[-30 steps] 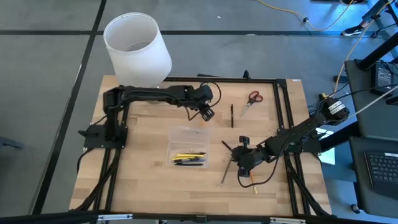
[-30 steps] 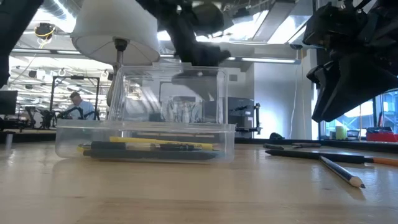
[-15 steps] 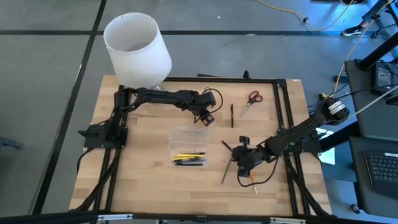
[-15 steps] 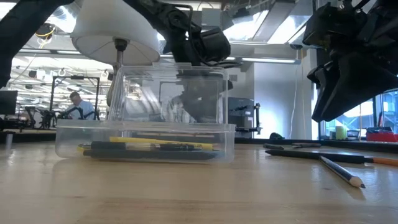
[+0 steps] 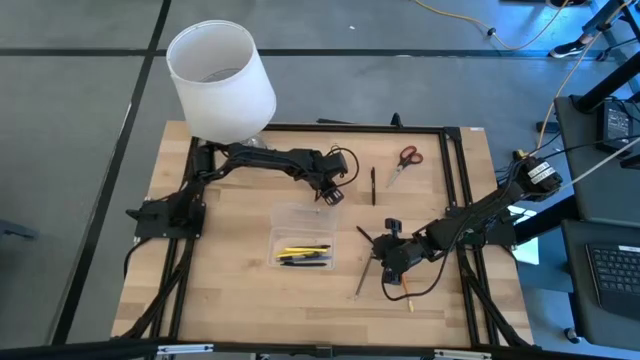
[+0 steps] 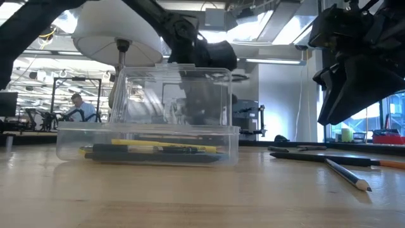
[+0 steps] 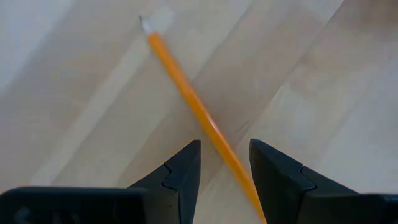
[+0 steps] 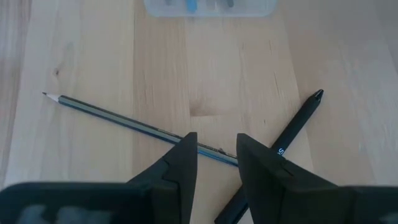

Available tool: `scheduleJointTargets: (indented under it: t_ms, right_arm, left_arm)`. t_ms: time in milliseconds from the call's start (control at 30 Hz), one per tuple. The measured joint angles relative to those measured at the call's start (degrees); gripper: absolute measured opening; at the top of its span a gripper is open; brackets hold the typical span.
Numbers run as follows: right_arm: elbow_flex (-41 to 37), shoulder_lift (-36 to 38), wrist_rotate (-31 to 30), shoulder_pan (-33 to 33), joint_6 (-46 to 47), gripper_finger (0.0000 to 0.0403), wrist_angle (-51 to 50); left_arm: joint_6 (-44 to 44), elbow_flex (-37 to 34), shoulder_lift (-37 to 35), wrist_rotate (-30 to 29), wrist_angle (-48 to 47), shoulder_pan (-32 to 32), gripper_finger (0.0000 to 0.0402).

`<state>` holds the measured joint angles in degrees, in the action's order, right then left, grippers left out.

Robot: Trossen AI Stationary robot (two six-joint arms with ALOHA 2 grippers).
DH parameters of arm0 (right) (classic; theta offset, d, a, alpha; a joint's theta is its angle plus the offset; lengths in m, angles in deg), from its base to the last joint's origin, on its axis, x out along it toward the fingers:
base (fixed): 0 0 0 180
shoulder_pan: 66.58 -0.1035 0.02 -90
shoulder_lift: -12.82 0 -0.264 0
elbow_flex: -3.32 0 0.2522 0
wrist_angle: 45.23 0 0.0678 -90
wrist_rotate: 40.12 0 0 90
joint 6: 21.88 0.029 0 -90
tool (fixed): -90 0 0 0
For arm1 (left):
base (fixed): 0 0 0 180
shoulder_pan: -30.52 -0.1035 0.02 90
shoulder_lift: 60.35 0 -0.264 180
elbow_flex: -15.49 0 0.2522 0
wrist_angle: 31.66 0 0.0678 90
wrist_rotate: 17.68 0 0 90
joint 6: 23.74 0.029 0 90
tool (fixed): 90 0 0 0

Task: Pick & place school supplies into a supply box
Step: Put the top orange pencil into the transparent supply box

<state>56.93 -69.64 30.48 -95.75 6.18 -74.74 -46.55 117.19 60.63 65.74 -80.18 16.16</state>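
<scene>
The clear supply box (image 5: 300, 236) sits mid-table with yellow and black pencils (image 6: 152, 149) lying in it. My left gripper (image 5: 330, 192) is open and low over the table just beyond the box's far right corner. Its fingers stand on either side of an orange pencil (image 7: 186, 93) that lies flat on the wood. My right gripper (image 5: 385, 262) hovers open to the right of the box, above a grey-blue pencil (image 8: 118, 117) and next to a black pen (image 8: 292, 127). The red-handled scissors (image 5: 405, 157) and another black pen (image 5: 373, 186) lie near the far edge.
A white-shaded lamp (image 5: 220, 78) stands at the far left corner, above the left arm. A further pencil (image 5: 408, 296) lies near the right gripper. Black frame rails (image 5: 455, 180) run around the tabletop. Bare wood lies on the near side of the box.
My left gripper has moved a short way toward the box and come down toward the table behind it, ending low over the orange pencil. The right arm, the box and the loose supplies have stayed where they were.
</scene>
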Motion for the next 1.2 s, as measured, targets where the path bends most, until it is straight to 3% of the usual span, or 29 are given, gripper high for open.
scheduleJointTargets:
  t_ms: [567, 967, 1200]
  right_arm:
    - [-0.01, -0.04, 0.00, 0.02, -1.54, 0.0116, -0.22]
    - [-0.02, -0.04, 0.07, 0.00, -1.36, 0.0116, -0.41]
    - [-0.02, -0.04, 0.43, -0.10, 0.92, 0.0116, -0.48]
  left_arm:
    - [5.60, 0.22, 2.59, -0.96, -2.53, 0.08, 0.0123]
    - [10.11, 0.26, 2.43, -0.34, -9.91, 0.05, 0.0015]
    - [10.56, 0.16, 2.48, -1.61, -17.10, 0.02, 0.0006]
